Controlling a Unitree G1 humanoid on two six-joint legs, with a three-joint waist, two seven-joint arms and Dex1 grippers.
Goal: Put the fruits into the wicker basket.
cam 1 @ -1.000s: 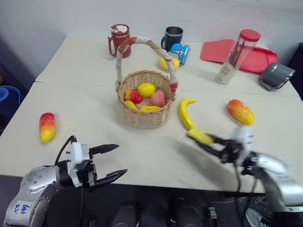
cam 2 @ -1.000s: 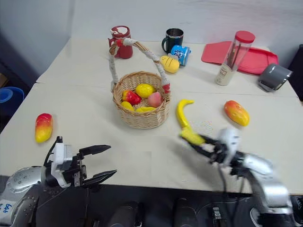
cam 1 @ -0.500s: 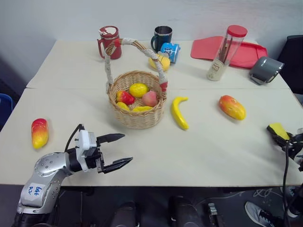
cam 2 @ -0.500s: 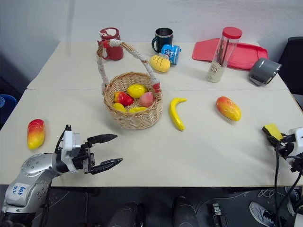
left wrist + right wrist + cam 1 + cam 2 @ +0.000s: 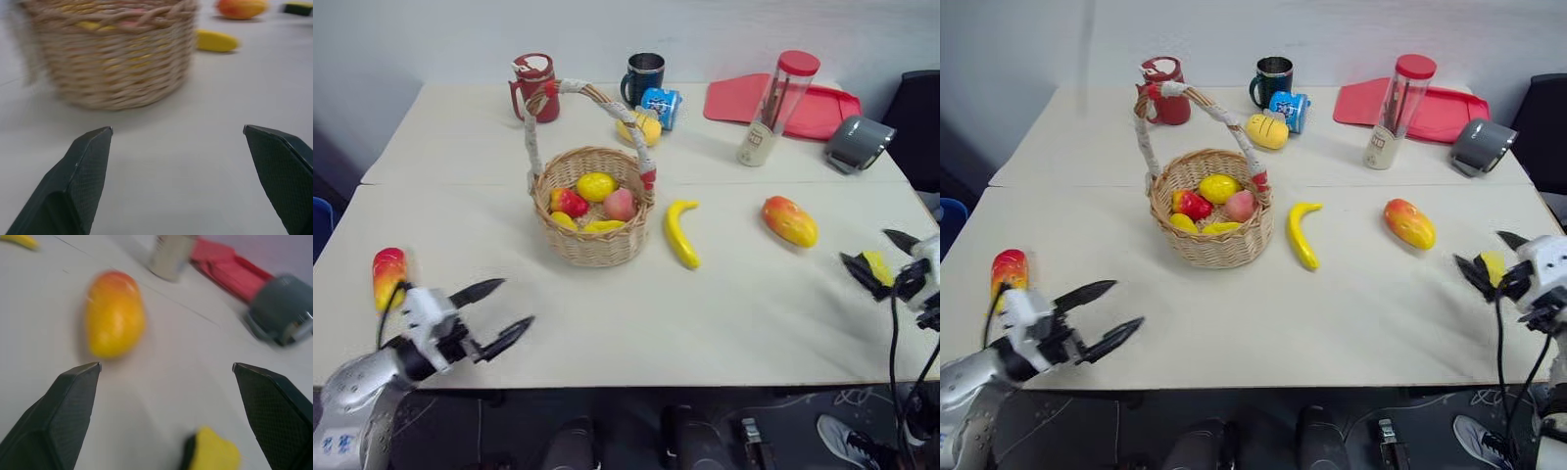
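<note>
The wicker basket (image 5: 593, 240) stands mid-table with a lemon (image 5: 597, 186), a red fruit (image 5: 570, 203), a peach (image 5: 620, 204) and other yellow pieces inside. A banana (image 5: 680, 233) lies just right of it. One mango (image 5: 790, 220) lies further right, another mango (image 5: 388, 277) at the table's left edge. My left gripper (image 5: 514, 303) is open and empty, right of the left mango and pointing toward the basket (image 5: 117, 54). Near the table's right edge my right gripper (image 5: 868, 249) is open. A yellow sponge (image 5: 215, 455) sits low between its spread fingers, and the right mango (image 5: 115, 313) lies ahead of it.
At the back stand a red mug (image 5: 535, 86), a dark mug (image 5: 644, 78), a blue can (image 5: 658, 102), a yellow toy (image 5: 641, 127), a clear bottle with a red cap (image 5: 769, 108), a red tray (image 5: 803, 103) and a grey object (image 5: 857, 145).
My right gripper has opened and no longer clamps the yellow sponge. My left gripper has swung left, closer to the left mango. The camera has shifted a little.
</note>
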